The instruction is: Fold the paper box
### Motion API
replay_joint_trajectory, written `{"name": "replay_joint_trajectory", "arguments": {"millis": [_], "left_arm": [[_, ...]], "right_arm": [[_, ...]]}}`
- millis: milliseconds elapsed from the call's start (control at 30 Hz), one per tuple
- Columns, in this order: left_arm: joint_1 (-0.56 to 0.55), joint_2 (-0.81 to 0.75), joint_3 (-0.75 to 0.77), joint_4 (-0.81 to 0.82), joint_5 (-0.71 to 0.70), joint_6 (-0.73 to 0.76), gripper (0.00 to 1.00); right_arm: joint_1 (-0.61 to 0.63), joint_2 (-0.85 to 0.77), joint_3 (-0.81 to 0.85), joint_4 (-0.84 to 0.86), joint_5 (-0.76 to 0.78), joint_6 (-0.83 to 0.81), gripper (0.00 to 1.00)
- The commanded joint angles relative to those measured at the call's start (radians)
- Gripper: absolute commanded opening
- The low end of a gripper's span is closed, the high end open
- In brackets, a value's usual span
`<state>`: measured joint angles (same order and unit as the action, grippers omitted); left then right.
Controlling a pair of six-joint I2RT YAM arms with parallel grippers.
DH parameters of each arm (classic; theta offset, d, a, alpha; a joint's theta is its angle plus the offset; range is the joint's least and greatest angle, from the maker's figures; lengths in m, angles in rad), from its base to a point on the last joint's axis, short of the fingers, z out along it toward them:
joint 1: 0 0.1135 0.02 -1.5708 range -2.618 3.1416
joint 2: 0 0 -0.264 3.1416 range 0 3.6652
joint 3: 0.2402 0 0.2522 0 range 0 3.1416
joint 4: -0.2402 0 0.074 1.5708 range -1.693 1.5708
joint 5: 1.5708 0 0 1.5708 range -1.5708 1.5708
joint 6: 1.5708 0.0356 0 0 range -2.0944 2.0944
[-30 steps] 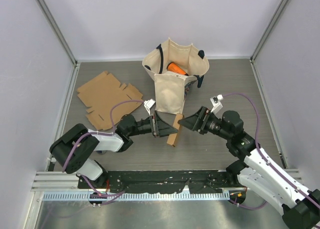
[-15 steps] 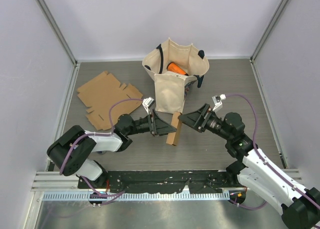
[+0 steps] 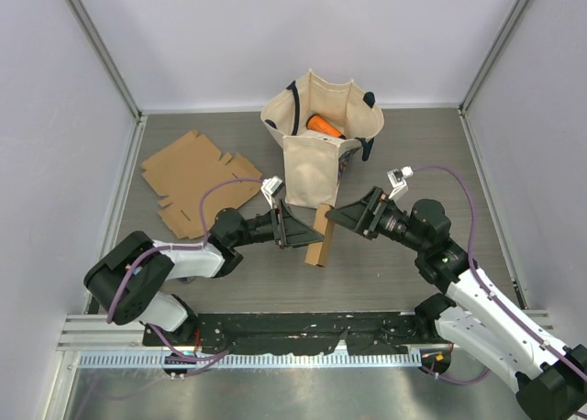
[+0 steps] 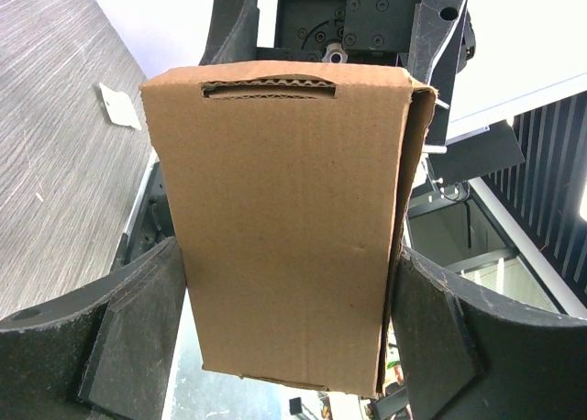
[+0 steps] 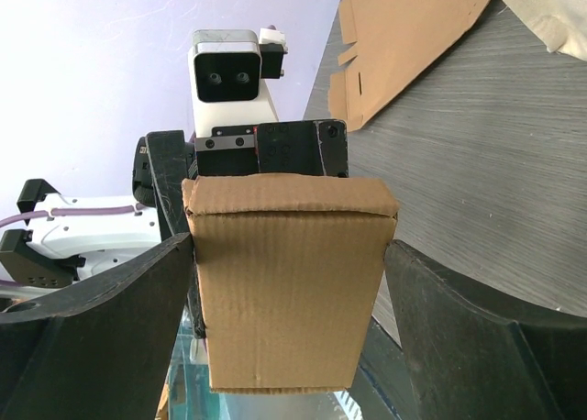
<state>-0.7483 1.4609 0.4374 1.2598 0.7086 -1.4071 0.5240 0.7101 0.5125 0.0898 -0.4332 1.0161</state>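
At table [image 3: 431, 154] centre: left tool [image 3: 298, 229] clamps paper box [image 3: 320, 241]; right tool [image 3: 332, 216] wide around it, seemingly not touching.

We find a worktop [image 3: 413, 154] of grey wood-grain laminate, and the left wrist view shows fine scratches on it. White panels enclose it: a back wall [image 3: 303, 35] across the top of the frame, a left wall [image 3: 46, 145] and a right wall [image 3: 546, 145] at the sides. Aluminium posts [image 3: 101, 49] rise at the upper left and upper right corners. Along the bottom edge lie a black base plate [image 3: 303, 326], a ribbed metal rail [image 3: 275, 359] and a brushed steel sheet [image 3: 293, 397]. Lighting is even and diffuse, and shadows are soft.
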Motion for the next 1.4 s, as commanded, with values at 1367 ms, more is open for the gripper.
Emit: {"name": "replay_joint_trajectory", "arguments": {"millis": [1367], "left_arm": [[-0.023, -0.218, 0.037, -0.364, -0.092, 0.300, 0.58]], "right_arm": [[0.002, -0.028, 0.308, -0.674, 0.303, -0.385, 0.89]]}}
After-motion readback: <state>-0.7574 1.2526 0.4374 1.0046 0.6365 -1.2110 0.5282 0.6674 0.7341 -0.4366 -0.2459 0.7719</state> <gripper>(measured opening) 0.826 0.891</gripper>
